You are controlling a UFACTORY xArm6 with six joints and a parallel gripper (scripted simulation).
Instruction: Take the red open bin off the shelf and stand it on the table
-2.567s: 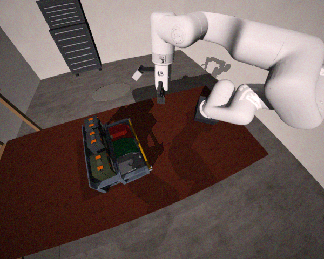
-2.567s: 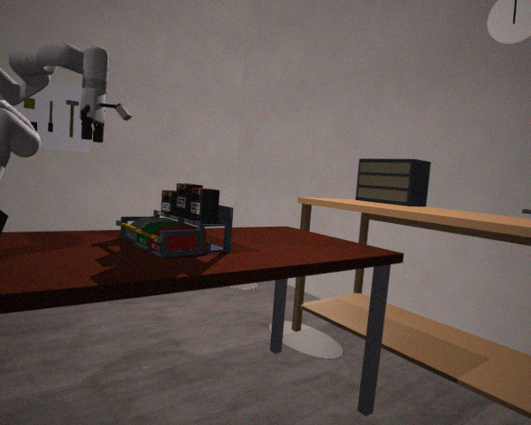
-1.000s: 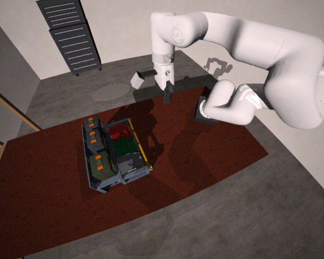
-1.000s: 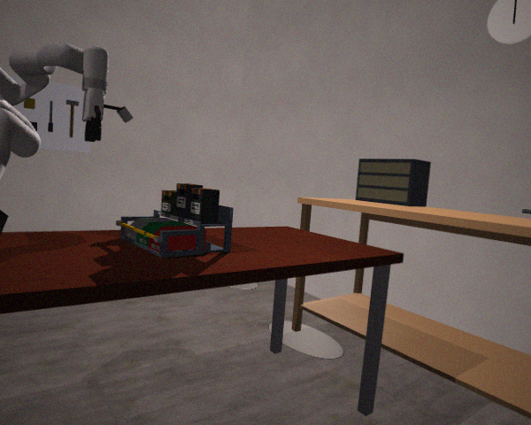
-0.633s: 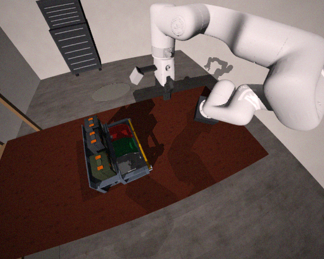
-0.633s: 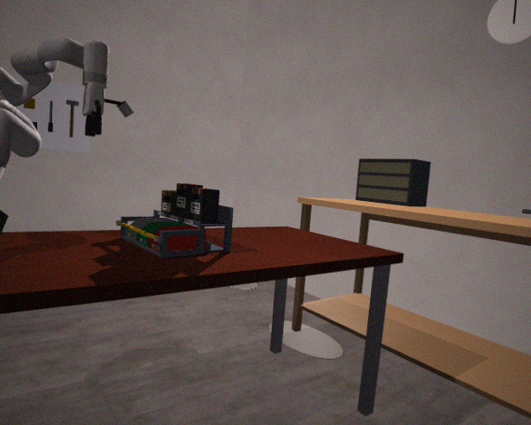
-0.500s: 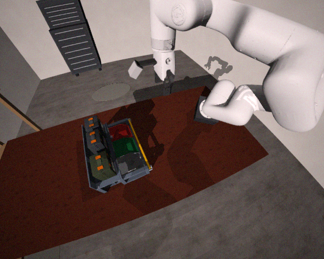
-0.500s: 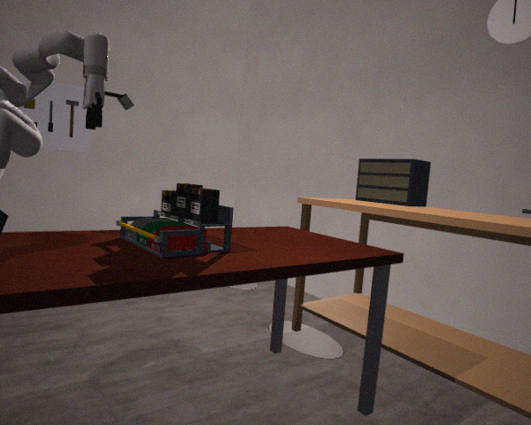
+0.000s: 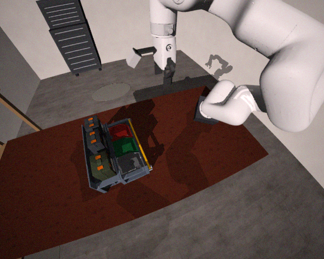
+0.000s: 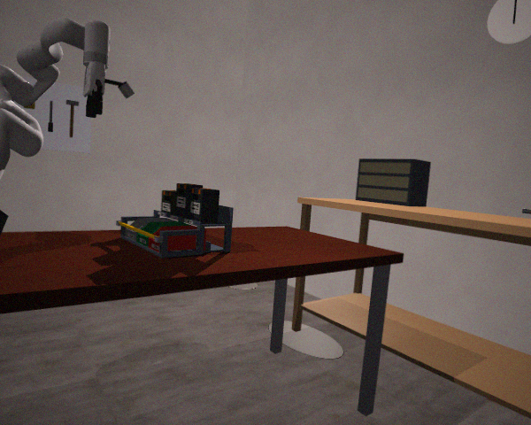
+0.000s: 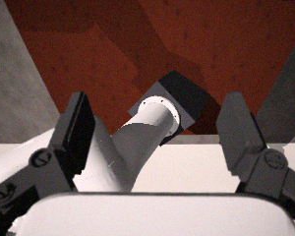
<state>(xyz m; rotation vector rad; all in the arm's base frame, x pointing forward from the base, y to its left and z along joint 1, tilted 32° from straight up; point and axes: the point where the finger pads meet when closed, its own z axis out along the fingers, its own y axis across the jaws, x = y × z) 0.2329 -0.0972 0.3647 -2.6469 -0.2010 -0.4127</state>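
Note:
The red open bin sits in the low grey shelf on the dark red table, at the shelf's far end, next to a green bin and a grey bin. In the side view the red bin shows at the near end of the shelf. My gripper hangs high above the table's far edge, well away from the shelf, fingers pointing down. It is open and empty. The wrist view shows the open fingers over my own arm base and the table.
Dark boxes with orange tags and an olive box fill the shelf's back row. A yellow bar runs along the shelf's front. My arm base stands on the table's right side. A wooden bench stands beside the table.

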